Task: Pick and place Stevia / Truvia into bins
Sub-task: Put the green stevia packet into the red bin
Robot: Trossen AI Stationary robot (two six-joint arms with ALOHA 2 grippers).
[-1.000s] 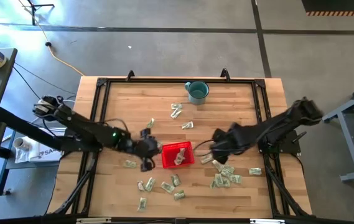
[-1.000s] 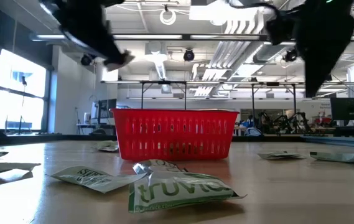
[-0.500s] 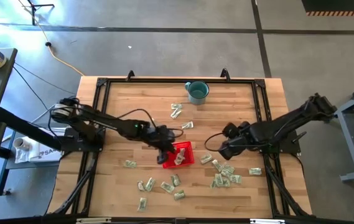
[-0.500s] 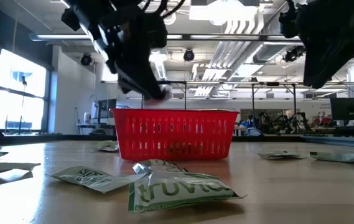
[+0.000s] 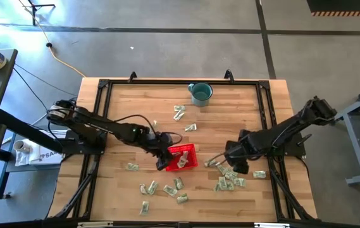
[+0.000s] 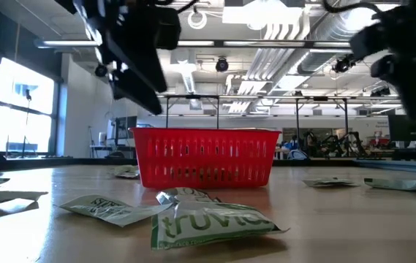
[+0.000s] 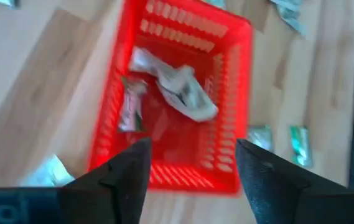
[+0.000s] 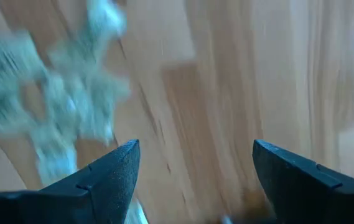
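A Truvia packet is lying nearest on the wooden table. Behind it, the red basket is holding packets; the left gripper is hovering over it, jaws apart and empty. The right gripper, jaws apart, is hanging over scattered packets.

You can read "truvia" in green on the nearest sweetener packet in the low view; the packet beside it shows letters, perhaps "ST", too foreshortened to confirm.
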